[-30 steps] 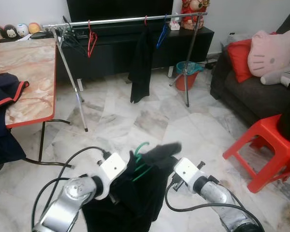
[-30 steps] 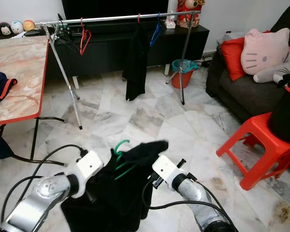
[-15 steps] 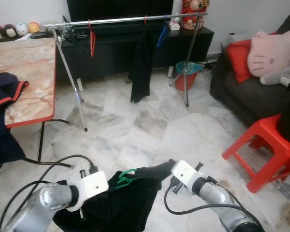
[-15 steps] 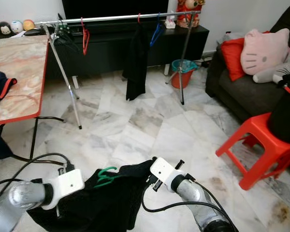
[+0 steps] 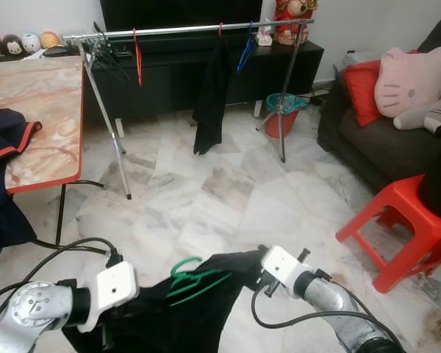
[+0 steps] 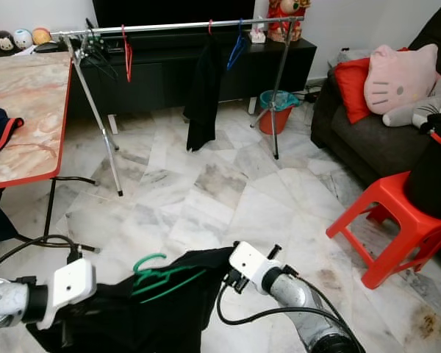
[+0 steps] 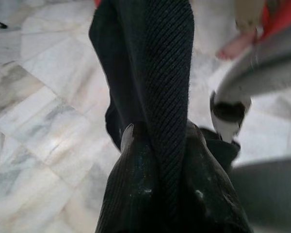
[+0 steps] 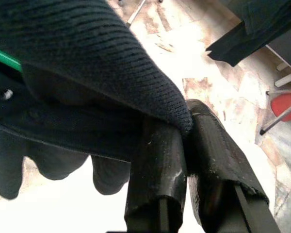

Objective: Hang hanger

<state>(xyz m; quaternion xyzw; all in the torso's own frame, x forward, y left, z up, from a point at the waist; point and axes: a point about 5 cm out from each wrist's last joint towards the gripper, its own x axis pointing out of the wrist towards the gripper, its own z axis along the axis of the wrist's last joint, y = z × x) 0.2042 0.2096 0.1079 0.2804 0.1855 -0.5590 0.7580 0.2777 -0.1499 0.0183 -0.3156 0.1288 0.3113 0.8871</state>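
- I hold a black knit garment [image 5: 184,309] stretched low between my two arms, above the grey-veined marble floor [image 5: 206,191]; its ribbed weave shows plainly in both wrist views.
- My left tool [image 7: 160,141] is closed on a thick fold of that ribbed cloth, which runs straight out between the fingers.
- My right tool [image 8: 186,145] is pinched tight on the garment's edge, the two black fingers pressed together with the cloth caught between them.
- The green hanger [image 5: 193,276] lies partly inside the garment, a thin plastic frame with its long axis running roughly from one of my arms to the other; its hook curls toward my right and away from me.
- Ahead stands a metal clothes rail [image 5: 184,29] on splayed legs, its bar running left to right, well apart from the hanger.
- On the rail hang a red hanger [image 5: 137,51], a blue hanger [image 5: 244,53] and a long black garment [image 5: 210,103].
- On my left is a bench [image 5: 44,110] with a marbled pink top and red edge, dark clothing [image 5: 4,136] draped over it.
- On my right are a red plastic stool [image 5: 404,220] and a dark sofa [image 5: 367,140] with a pink cat-face cushion [image 5: 410,77].
- I can read no writing anywhere.
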